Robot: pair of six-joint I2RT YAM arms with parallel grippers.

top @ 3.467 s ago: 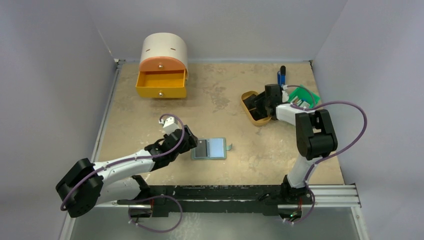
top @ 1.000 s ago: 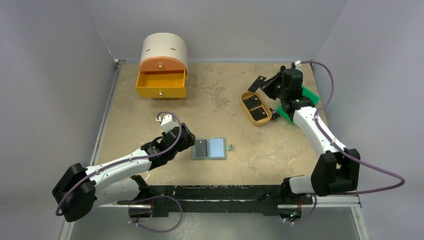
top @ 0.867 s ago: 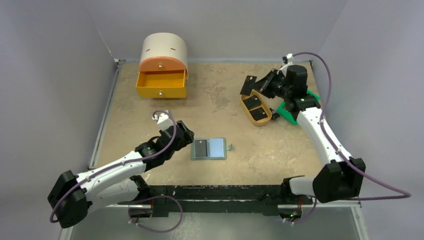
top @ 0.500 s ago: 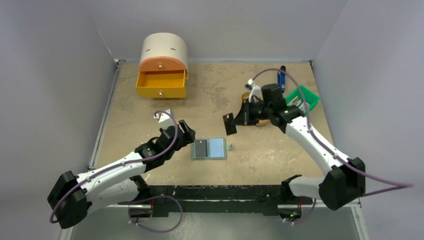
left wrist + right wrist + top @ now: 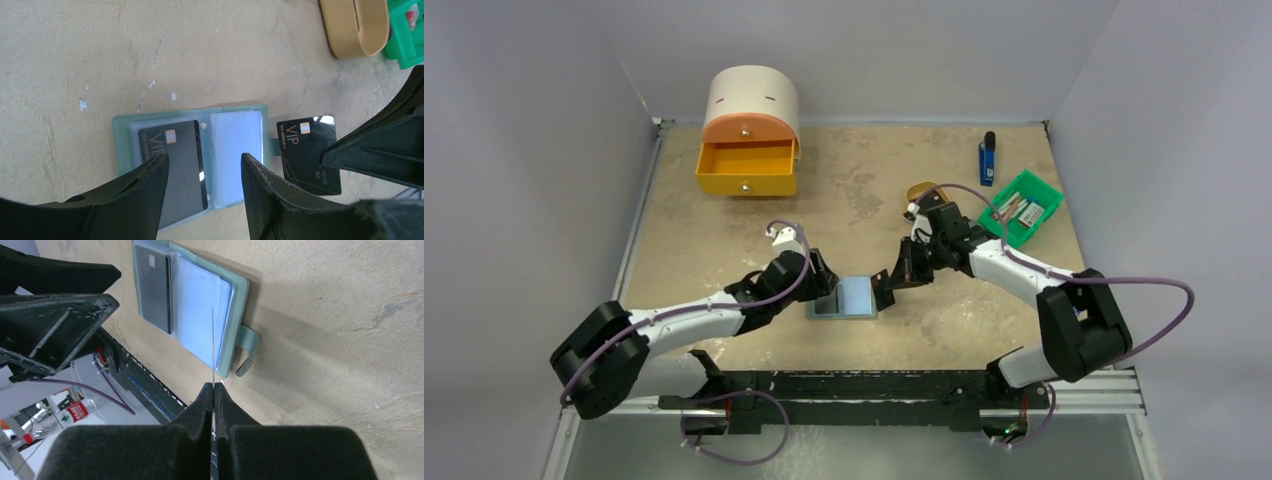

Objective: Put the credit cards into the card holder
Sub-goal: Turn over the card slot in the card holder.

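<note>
The card holder (image 5: 125, 135) lies open on the table, with one black credit card (image 5: 172, 150) in its left pocket and a bare pale blue pocket (image 5: 235, 140) on the right. My left gripper (image 5: 204, 160) is open above the holder, one finger over each half. My right gripper (image 5: 213, 386) is shut on a second credit card (image 5: 307, 150). It holds that card on edge just beyond the holder's tab side. In the right wrist view this card (image 5: 213, 345) shows only as a thin line over the holder (image 5: 240, 290). From above, the held card (image 5: 882, 288) stands at the holder's (image 5: 856, 298) right edge.
An orange drawer box (image 5: 749, 150) stands at the back left with its drawer open. The tan tray (image 5: 919, 192) shows partly behind the right arm. A green bin (image 5: 1022, 207) and a blue stapler (image 5: 988, 158) sit at the back right.
My right arm lifted a card from the tan tray and carried it forward and left to the holder's right edge. My left gripper moved right, over the holder.
</note>
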